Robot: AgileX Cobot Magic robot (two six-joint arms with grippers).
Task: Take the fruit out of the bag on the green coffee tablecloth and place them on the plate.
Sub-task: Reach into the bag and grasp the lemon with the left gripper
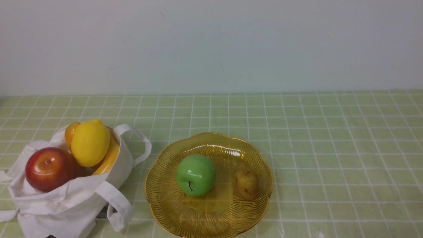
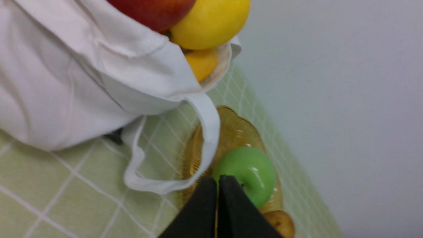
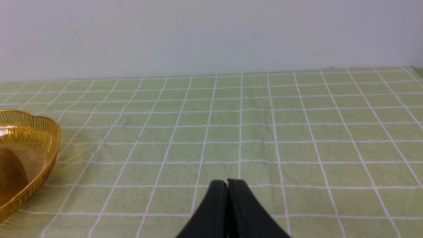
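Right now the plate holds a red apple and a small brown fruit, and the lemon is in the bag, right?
Not quite. The front view shows a green apple on the plate; the red apple is in the bag with the lemon. The small brown fruit is on the plate, as you said.

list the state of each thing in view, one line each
bag, open, slumped
lemon, in bag, topmost
red apple, in bag mouth
orange fruit, in bag behind lemon
banana, in bag under lemon
plate, upright
green apple, on plate
brown item, on plate
left pincer, shut, empty
right pincer, shut, empty
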